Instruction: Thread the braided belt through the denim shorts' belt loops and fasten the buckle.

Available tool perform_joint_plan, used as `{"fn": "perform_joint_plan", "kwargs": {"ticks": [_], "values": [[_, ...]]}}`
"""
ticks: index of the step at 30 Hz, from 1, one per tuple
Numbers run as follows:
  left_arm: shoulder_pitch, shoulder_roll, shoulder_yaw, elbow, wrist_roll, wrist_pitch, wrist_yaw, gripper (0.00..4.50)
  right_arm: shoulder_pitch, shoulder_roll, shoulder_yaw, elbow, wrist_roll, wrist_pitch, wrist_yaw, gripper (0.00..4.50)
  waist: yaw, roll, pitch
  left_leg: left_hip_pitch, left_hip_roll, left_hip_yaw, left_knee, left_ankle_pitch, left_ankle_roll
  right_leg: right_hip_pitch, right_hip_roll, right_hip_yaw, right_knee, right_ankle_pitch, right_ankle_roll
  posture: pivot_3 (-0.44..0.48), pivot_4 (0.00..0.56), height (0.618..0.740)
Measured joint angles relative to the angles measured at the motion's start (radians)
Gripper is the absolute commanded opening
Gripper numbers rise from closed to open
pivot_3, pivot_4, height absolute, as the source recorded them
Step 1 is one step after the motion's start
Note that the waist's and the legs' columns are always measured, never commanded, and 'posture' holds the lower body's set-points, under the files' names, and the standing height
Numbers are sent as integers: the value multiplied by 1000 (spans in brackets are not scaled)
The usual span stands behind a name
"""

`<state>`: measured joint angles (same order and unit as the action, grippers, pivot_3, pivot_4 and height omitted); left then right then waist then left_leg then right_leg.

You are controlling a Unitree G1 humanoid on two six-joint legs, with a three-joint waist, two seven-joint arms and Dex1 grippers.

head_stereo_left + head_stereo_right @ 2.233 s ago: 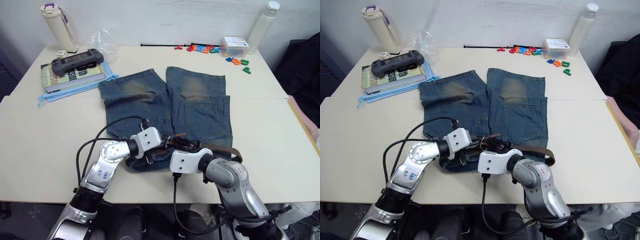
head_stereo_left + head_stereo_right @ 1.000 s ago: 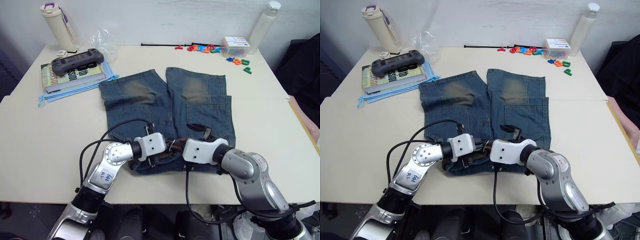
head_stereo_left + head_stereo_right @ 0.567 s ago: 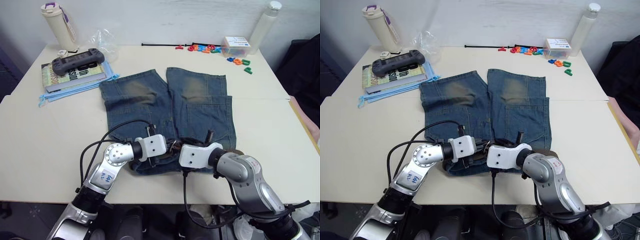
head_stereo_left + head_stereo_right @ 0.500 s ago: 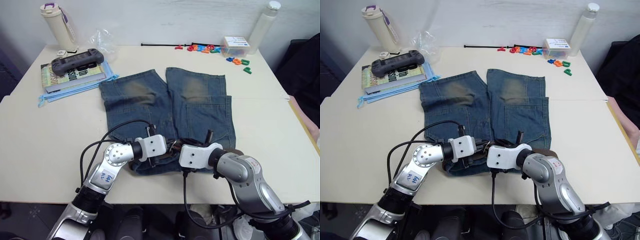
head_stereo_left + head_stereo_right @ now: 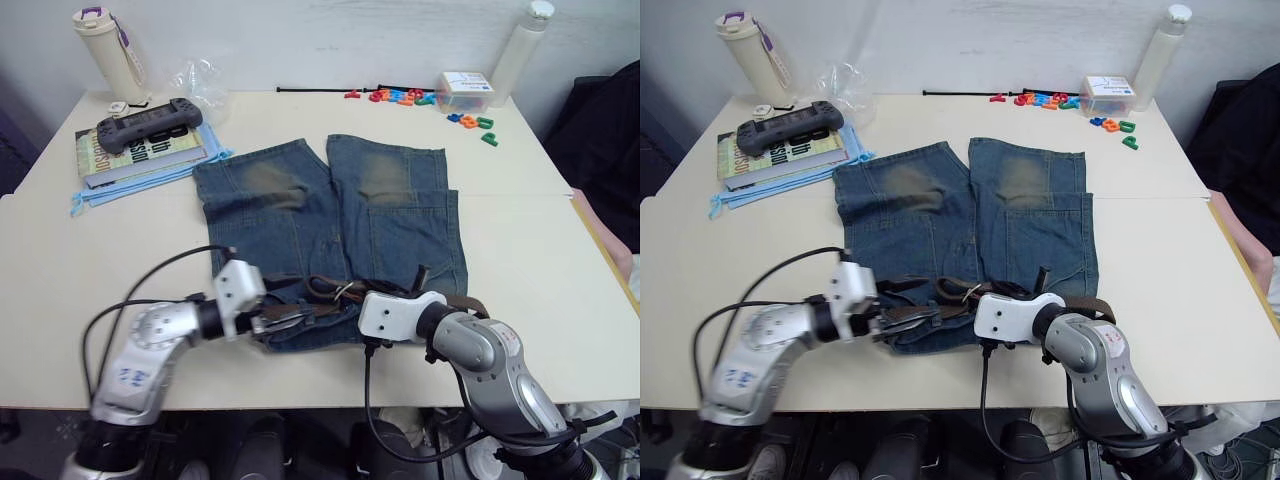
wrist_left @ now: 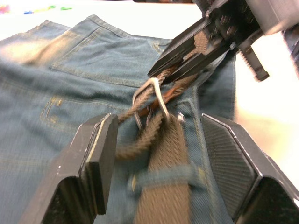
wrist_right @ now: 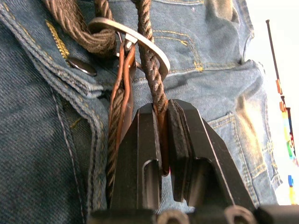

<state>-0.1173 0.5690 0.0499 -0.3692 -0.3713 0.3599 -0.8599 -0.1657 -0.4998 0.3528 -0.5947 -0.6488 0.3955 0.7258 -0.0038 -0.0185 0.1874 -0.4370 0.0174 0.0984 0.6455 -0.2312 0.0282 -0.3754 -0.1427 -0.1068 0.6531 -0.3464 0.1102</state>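
At six o'clock on the counter [image 5: 70, 260], the denim shorts [image 5: 330, 215] lie flat, waistband nearest the robot. The braided belt [image 6: 163, 163] runs along that waistband, its buckle [image 6: 152, 100] at the front. Right tool [image 7: 161, 128] is clamped on the belt's tail just past the buckle frame; left tool [image 6: 156, 161] stands wide open astride the strap, gripping nothing. That braid looks limp and floppy, so pinch close behind the tip to steer it.
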Motion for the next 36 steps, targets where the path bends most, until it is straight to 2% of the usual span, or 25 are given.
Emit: {"fn": "perform_joint_plan", "kwargs": {"ticks": [6,15,19,23,27,30,36], "values": [[42,38,9,101,15,-42,-25,3168,2,7,0,0,-1,-2,-5,0,3,0,0,-1,-1,1,0,-1,0,0,0,-2,-1,0,0,0,150,706],[-25,3,-147,186,163,-148,7,3168,41,0,-19,-35,0,-3,-13,0,0,0,0,0,0,2,-2,-1,-1,-1,1,-1,-1,0,0,0,150,706],[-2,66,-175,185,182,-187,-12,3168,125,-41,-95,-77,34,-46,-23,0,2,0,0,2,0,2,-4,-1,0,0,1,-1,-2,0,0,0,150,706],[21,113,-178,187,182,-235,-23,3168,260,-127,-246,-92,106,-172,-50,0,2,0,0,15,0,5,-17,-2,2,9,0,1,-9,0,0,0,150,706],[30,120,-177,187,182,-244,-21,3168,331,-202,-399,-43,139,-303,-115,0,2,1,-1,18,1,5,-18,-2,1,12,1,2,-11,-1,-1,0,150,706],[34,120,-178,186,182,-246,-18,3168,356,-219,-433,1,152,-381,-151,0,2,1,-1,18,1,3,-18,-2,0,14,1,3,-11,-1,-2,0,150,706],[44,121,-179,180,182,-250,-14,3168,363,-227,-452,52,138,-396,-193,0,3,2,-2,18,1,0,-18,-2,0,16,1,3,-15,-1,-2,0,150,706]]}}
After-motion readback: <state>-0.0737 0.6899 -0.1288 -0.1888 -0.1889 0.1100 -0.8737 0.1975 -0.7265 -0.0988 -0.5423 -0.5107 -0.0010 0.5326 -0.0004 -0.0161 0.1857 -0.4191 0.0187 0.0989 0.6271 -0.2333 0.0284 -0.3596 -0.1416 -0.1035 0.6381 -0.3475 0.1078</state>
